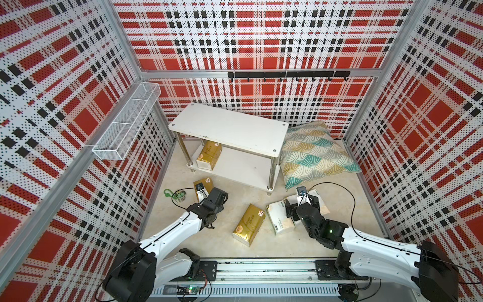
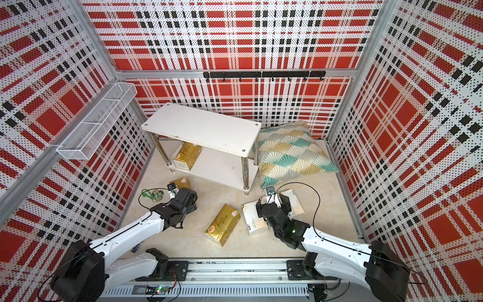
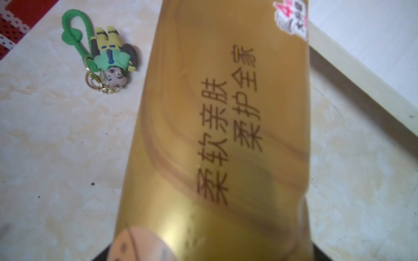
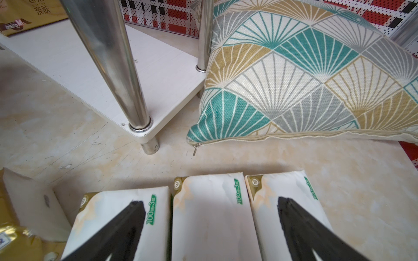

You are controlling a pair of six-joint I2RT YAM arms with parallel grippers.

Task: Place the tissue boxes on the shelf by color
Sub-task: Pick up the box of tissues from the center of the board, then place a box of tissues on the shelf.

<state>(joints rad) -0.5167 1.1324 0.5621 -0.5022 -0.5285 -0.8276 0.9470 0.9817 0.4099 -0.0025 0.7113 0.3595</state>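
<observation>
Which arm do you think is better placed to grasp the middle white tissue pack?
Right, I'd say: the right gripper hangs open astride the middle white pack; the left gripper is away at a gold pack.

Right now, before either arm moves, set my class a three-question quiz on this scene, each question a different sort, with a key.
1. True or false: the top board of the shelf holds a tissue pack.
2. How many white packs lie side by side below the open right tool? A two, B three, C four.
3. Short answer: what lies beside the shelf's right end?
Key: 1 false, a gold pack sits on the lower board instead; 2 B; 3 the fan-patterned pillow.
</observation>
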